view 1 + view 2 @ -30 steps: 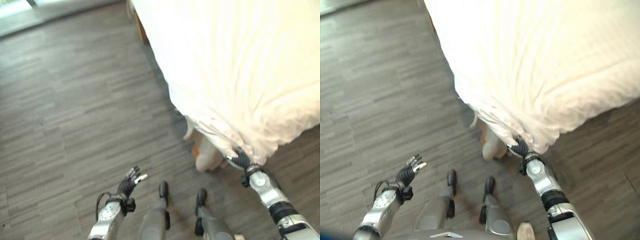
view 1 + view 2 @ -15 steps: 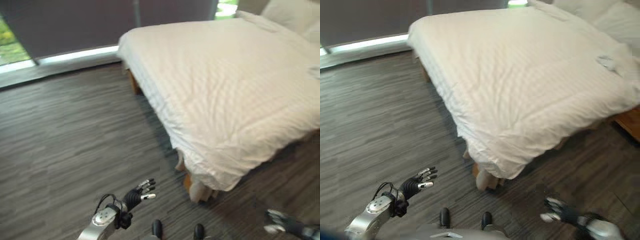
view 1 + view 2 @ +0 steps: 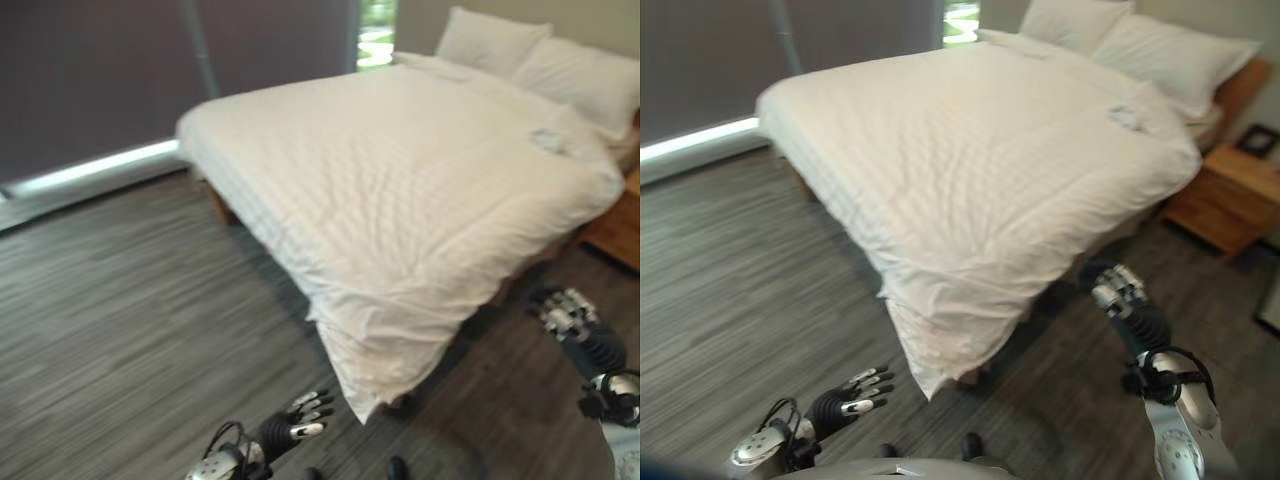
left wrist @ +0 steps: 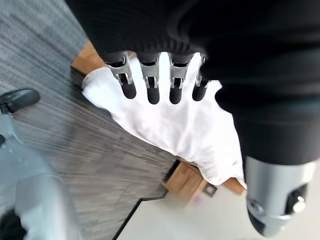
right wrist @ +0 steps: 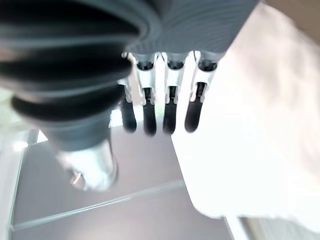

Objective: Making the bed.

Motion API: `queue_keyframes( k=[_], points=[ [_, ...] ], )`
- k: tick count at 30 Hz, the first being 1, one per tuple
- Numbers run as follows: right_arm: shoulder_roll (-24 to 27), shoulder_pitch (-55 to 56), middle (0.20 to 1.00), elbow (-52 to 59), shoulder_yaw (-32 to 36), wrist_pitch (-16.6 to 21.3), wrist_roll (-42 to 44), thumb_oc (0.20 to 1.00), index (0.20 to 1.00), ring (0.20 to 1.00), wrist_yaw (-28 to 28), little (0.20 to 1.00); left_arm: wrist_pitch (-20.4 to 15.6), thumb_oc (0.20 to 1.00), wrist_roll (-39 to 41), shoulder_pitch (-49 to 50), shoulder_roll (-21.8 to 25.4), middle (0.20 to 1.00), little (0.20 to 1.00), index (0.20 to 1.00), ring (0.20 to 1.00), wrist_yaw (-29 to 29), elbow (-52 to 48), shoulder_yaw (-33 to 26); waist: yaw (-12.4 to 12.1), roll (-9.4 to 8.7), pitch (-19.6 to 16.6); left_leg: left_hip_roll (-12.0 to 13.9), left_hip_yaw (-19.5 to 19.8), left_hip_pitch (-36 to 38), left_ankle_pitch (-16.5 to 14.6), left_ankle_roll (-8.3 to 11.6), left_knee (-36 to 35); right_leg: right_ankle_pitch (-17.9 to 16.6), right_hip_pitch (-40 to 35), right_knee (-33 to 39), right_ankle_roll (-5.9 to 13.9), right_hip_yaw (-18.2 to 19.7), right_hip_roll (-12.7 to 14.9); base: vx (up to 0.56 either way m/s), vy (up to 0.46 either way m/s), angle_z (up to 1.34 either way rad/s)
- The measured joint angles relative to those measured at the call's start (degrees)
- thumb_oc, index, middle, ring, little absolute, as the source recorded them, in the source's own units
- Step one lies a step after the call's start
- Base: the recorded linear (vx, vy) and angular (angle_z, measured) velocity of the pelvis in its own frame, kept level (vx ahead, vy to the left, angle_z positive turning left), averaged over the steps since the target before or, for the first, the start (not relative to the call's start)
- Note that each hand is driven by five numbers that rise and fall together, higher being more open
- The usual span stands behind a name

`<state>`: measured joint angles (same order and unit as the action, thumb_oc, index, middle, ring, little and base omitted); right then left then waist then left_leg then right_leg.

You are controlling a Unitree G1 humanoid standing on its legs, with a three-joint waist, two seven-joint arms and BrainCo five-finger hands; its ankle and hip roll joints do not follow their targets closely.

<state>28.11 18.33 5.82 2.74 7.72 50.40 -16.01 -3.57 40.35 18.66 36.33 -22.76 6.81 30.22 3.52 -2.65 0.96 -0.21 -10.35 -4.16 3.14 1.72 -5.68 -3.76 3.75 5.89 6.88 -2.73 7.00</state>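
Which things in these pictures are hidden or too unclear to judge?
- Small pale object on the duvet, near the pillows: too small to identify in the eye views.
- Bed frame: mostly hidden by the hanging duvet.
- Nightstand: partly hidden by the bed, blurred.

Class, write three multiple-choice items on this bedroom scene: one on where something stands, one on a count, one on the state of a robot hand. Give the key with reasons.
1. Where is the wooden nightstand?
A. beside the pillow end of the bed
B. at the foot of the bed
C. under the window

2. How many pillows lie at the head of the bed?
A. one
B. two
C. four

3. What is the right robot hand doing?
A. gripping the duvet
B. open, holding nothing
C. pressing a pillow

Key:
1 A: the nightstand stands next to the bed at its pillow end.
2 B: two pillows sit side by side.
3 B: the right robot hand has straight fingers, clear of the duvet.
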Motion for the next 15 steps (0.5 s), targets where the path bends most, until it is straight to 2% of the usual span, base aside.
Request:
queue_keyframes(
  k=[1,2,3,4,7,8,9,12,13,15],
  points=[
    [-0.83,-3.07,0.200,-1.09,-9.75,-0.28,2.00,0.200,0.200,0.200,0.98,0.200,0.65,1.000,-0.10,-0.53,-1.86,1.000,1.000,1.000,1.000,0.10,1.28,2.29,-1.09,1.36,0.42,-0.03,0.56,-0.98,0.58,-0.13,0.03,-0.40,0.75,0.04,-0.03,-0.63,-0.02,-0.14,-0.034,0.37],
    [-0.18,-4.09,0.200,-1.44,-13.35,-0.89,2.11,0.200,0.200,0.200,0.45,0.200,1.22,1.000,-0.09,-1.04,-2.95,1.000,1.000,1.000,1.000,0.10,1.41,2.86,-2.18,1.97,0.74,-0.04,1.74,-1.88,1.37,-0.16,0.03,-0.54,0.84,0.02,0.16,-1.92,-0.03,-0.18,-0.045,0.38],
    [-1.07,-5.54,0.200,-2.93,-14.58,-1.00,3.18,0.200,0.200,0.200,0.77,0.200,0.94,1.000,-0.16,-0.91,-3.51,1.000,1.000,1.000,1.000,0.22,1.64,2.75,-3.96,2.02,1.48,0.15,2.34,-2.73,1.85,-0.54,0.04,-0.57,1.11,0.03,0.13,-2.51,-0.24,-0.19,-0.045,0.54],
    [-1.63,-8.98,0.200,-5.68,-14.95,-1.20,4.92,0.200,0.200,0.200,0.60,0.200,1.01,1.000,-0.29,-2.54,-3.66,1.000,1.000,1.000,1.000,0.42,2.65,2.99,-4.16,2.31,3.04,0.27,3.57,-2.92,2.32,-0.34,0.05,-0.63,1.03,0.04,0.01,-3.75,-0.41,-0.12,-0.027,0.35],
    [-3.09,-15.15,0.200,-9.70,-14.64,-0.81,8.57,0.200,0.200,0.200,1.06,0.200,1.09,1.000,-0.59,-4.59,-3.41,1.000,1.000,1.000,1.000,0.83,4.93,2.28,-5.38,1.17,6.59,0.71,4.93,-5.11,3.15,0.41,0.23,-0.64,2.58,0.04,-0.49,-4.88,-0.90,-0.10,-0.015,0.28],
    [-3.63,-19.61,0.200,-12.40,-15.61,0.05,9.37,0.200,0.200,0.200,1.50,0.200,1.07,1.000,-0.72,-5.01,-3.35,1.000,1.000,1.000,1.000,1.13,6.92,2.31,-6.58,1.11,7.43,0.82,5.21,-5.91,3.55,0.10,0.08,-1.02,3.20,0.04,-0.49,-5.26,-1.02,-0.09,-0.009,0.13],
    [-4.17,-24.31,0.200,-15.24,-16.58,0.59,10.93,0.200,0.200,0.200,2.47,0.200,1.17,1.000,-1.25,-6.42,-3.22,1.000,1.000,1.000,1.000,1.28,8.76,2.89,-6.78,1.20,8.66,0.84,5.39,-6.46,3.67,0.22,0.10,-1.08,3.76,0.04,-0.62,-5.31,-1.05,-0.10,-0.007,0.12],
    [-4.82,-28.80,0.200,-16.31,-17.43,0.95,11.07,0.200,0.200,0.200,3.06,0.200,0.77,1.000,-1.26,-7.72,-3.32,1.000,1.000,1.000,1.000,1.32,9.15,1.91,-8.90,2.21,10.68,0.73,6.18,-7.38,3.90,0.24,0.06,-1.18,4.24,0.04,-0.66,-6.19,-1.01,-0.07,0.003,0.11],
    [-5.16,-31.37,0.200,-18.05,-18.80,1.36,11.31,0.200,0.200,0.200,3.08,0.200,0.40,1.000,-1.36,-7.94,-3.50,1.000,1.000,1.000,1.000,1.39,10.00,1.64,-8.41,2.20,10.79,0.73,6.28,-8.03,3.95,0.31,0.22,-1.18,4.96,0.03,-0.67,-6.22,-1.05,-0.05,0.003,0.07],
    [-5.76,-34.41,0.200,-20.58,-19.59,1.40,11.54,0.200,0.200,0.200,3.16,0.200,0.33,1.000,-2.48,-8.95,-3.49,1.000,1.000,1.000,1.000,1.69,10.51,1.49,-9.50,2.79,11.72,0.72,6.87,-8.97,4.28,0.24,0.36,-1.42,5.47,0.01,-1.04,-6.94,-1.13,-0.07,0.012,0.13]
  ],
)
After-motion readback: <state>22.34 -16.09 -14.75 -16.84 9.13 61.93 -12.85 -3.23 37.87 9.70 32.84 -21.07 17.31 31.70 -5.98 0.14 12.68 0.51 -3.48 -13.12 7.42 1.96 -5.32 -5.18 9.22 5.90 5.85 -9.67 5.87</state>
